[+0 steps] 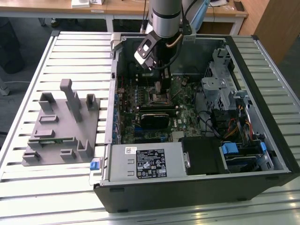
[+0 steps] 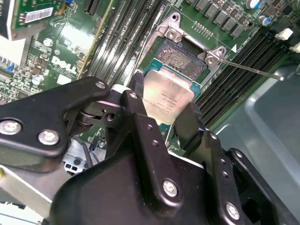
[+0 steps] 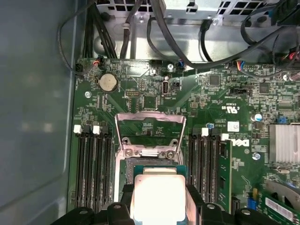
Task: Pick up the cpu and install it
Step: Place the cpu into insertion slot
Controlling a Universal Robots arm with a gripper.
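In the upper middle of the exterior view, the arm (image 1: 165, 18) reaches down into an open computer case (image 1: 262, 61) that lies on a slatted metal table (image 1: 70, 51). The gripper (image 1: 159, 84) hangs low over the green motherboard (image 1: 187, 117), near the centre of the frame.

In both wrist views the gripper (image 2: 164, 107) is closed narrowly on the cpu (image 2: 169, 93), one black finger (image 2: 136, 101) on each of two opposite edges. The chip's pale silver top faces up, and it reads as a bright square (image 3: 157, 197) between the fingers (image 3: 193, 201) in the first wrist view.

The cpu sits directly over the socket (image 2: 180, 54), whose metal load plate (image 3: 150, 133) stands raised and whose thin lever (image 2: 248, 68) is swung out. Whether the chip already touches the socket cannot be told. Dark memory slots (image 3: 93, 173) run along either side of the socket.

On the exterior view's left, well apart from the case, a grey fixture plate (image 1: 61, 129) with upright blocks rests on the table. At the lower middle of that frame, a labelled power supply (image 1: 145, 161) fills the case's near edge.
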